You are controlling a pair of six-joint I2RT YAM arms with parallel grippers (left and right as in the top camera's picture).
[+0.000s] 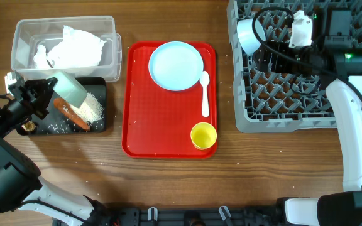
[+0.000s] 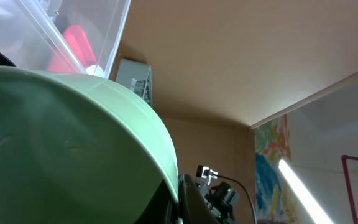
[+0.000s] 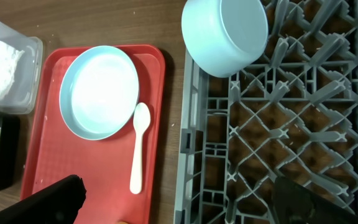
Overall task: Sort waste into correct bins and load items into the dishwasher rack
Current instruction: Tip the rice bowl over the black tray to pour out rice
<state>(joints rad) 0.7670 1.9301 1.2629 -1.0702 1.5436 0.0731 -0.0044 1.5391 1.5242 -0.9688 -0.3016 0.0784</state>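
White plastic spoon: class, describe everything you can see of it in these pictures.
The white plastic spoon is a single smooth, glossy piece with an oval bowl and a straight, slim handle. It lies flat on the red tray, with its bowl end close beside the rim of the light blue plate and its handle pointing toward the yellow cup. There is a gap before the cup. Whether it touches the plate cannot be told.

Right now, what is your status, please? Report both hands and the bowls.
Left hand shut on tilted bowl over black tray. Right hand open above rack, second bowl in its corner. Nothing in the way.
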